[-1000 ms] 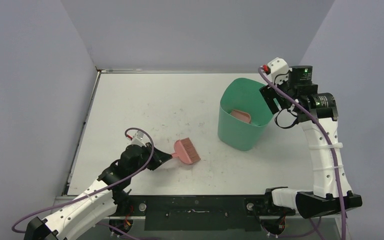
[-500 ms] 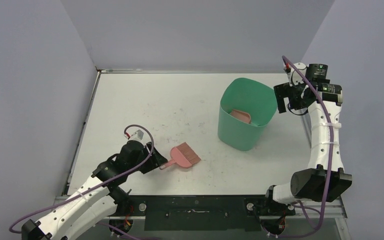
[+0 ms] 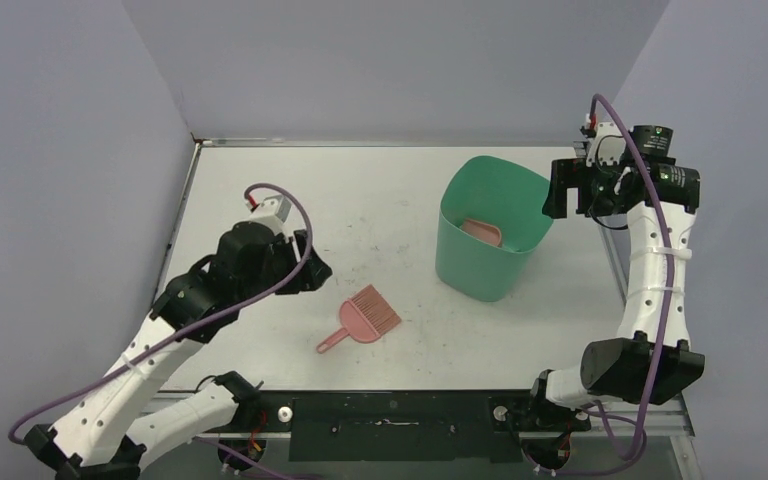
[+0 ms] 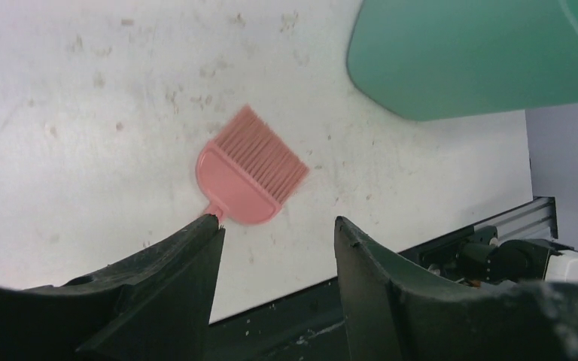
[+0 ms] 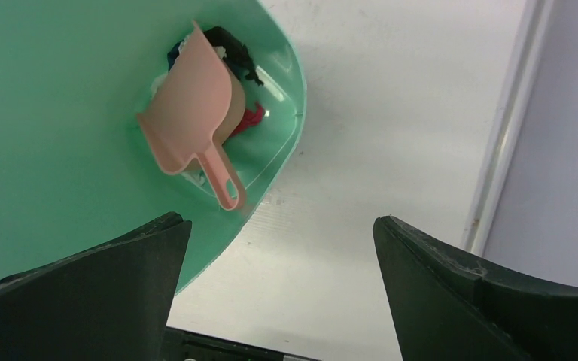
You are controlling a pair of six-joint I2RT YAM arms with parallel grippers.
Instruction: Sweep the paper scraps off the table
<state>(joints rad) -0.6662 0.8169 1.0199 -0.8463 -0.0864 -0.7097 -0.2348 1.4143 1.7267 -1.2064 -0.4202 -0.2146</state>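
Since half a second ago my left gripper (image 4: 278,222) has let go of the pink brush (image 3: 370,312) and lifted away up and to the left of it. That brush lies flat on the table (image 3: 360,190), handle toward the near edge, bristles toward the green bin (image 3: 485,255). The left jaws stand apart with nothing between them, and the top view shows them well clear of the brush. My right gripper (image 5: 280,222) has come down a little to the right of the bin's rim and hangs above it, jaws spread wide and empty. The paper scraps (image 5: 250,116) I can make out, red, dark and a little white, lie at the bottom of the bin, partly covered by the pink dustpan (image 5: 192,113) resting inside it, beyond and left of the right fingers in the wrist view
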